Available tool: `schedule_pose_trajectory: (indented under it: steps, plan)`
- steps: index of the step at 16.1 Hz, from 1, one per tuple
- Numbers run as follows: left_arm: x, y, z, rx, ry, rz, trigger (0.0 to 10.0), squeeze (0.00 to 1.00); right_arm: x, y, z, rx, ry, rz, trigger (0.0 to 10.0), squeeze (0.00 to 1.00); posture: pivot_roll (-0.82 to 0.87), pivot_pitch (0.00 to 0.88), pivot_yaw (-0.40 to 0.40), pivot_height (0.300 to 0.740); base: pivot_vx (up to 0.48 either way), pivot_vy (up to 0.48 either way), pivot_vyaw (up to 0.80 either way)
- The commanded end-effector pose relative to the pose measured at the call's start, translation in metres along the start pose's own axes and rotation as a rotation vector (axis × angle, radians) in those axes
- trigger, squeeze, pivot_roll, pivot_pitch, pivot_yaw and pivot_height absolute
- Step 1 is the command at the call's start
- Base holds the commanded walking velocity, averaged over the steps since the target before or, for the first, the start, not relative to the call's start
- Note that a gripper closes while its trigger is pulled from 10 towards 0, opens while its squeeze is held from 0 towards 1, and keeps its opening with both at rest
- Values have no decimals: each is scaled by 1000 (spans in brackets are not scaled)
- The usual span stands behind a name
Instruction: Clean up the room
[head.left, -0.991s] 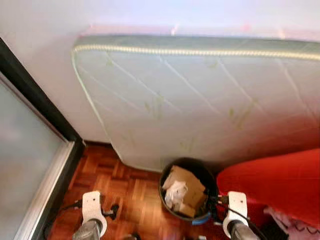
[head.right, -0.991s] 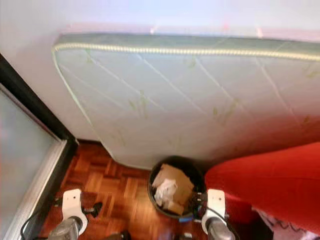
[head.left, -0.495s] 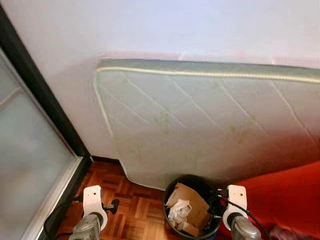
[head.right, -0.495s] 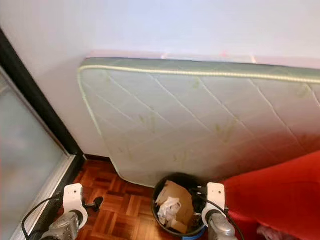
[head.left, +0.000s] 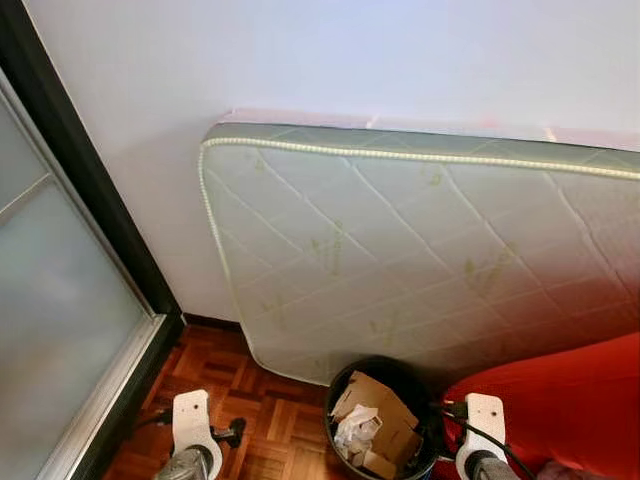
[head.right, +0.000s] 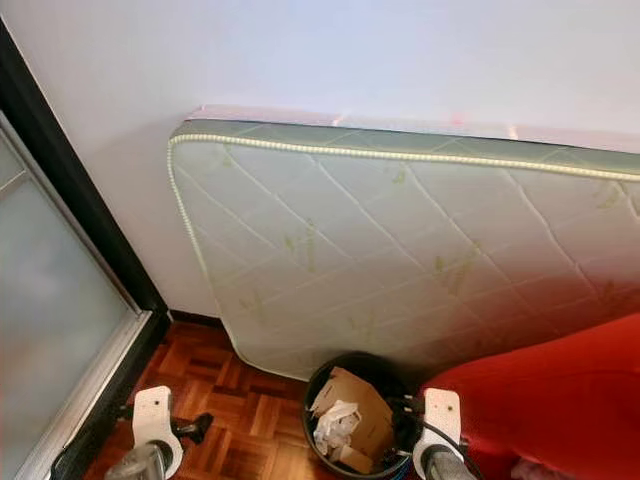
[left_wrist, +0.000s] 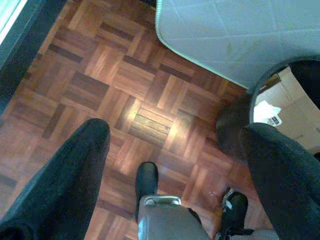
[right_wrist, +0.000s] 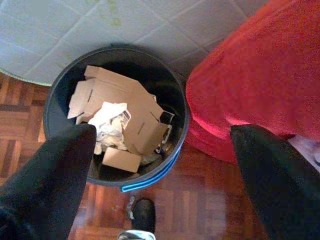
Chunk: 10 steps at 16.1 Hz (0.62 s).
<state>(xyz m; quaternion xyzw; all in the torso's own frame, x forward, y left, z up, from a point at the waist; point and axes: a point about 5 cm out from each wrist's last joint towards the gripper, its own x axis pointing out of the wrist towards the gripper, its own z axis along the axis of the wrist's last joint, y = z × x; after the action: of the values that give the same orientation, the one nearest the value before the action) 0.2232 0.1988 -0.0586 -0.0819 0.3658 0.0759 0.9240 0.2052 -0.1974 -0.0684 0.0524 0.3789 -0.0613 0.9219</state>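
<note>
A round black trash bin (head.left: 382, 372) stands on the parquet floor against a leaning mattress, holding flattened cardboard (right_wrist: 127, 110) and crumpled white paper (right_wrist: 109, 125). My right gripper (right_wrist: 165, 165) hangs open above the bin's near edge and the red fabric, nothing between its fingers. My left gripper (left_wrist: 175, 165) is open over bare parquet (left_wrist: 145, 125) to the left of the bin (left_wrist: 235, 130), also holding nothing. Both wrists (head.left: 192, 425) (head.left: 482, 425) sit low at the bottom of the head views.
A pale quilted mattress (head.left: 420, 250) leans on the white wall behind the bin. A red cushion or sofa (head.left: 560, 400) presses close on the bin's right. A dark-framed frosted glass door (head.left: 60, 300) lines the left side. Open parquet lies between door and bin.
The camera has tilted up and shifted, so mattress and wall sit lower in the picture and more wall shows. Bin, arms and open grippers keep their places.
</note>
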Motion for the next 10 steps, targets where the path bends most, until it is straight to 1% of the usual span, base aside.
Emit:
schedule_pose_trajectory:
  steps: [1,4,6,8,10]
  plan:
    - [-2,3,-7,36,17,4,10000,0,-2,-4,-7,3,26,-8,10000,0,1,0,-16,735,0,0,0]
    - [-3,4,-8,43,19,1,10000,0,-5,-7,-15,7,50,-19,10000,0,-7,0,-5,735,0,0,0]
    - [-5,6,-14,57,37,-3,10000,0,-7,-6,-24,11,70,-20,10000,0,-9,0,4,735,0,0,0]
    - [-6,9,-17,51,39,4,10000,0,-9,-5,-30,15,86,-18,10000,0,-4,0,7,735,0,0,0]
    - [-7,11,-18,51,38,8,10000,0,-10,-5,-30,16,86,-18,10000,0,-5,27,8,735,0,0,0]
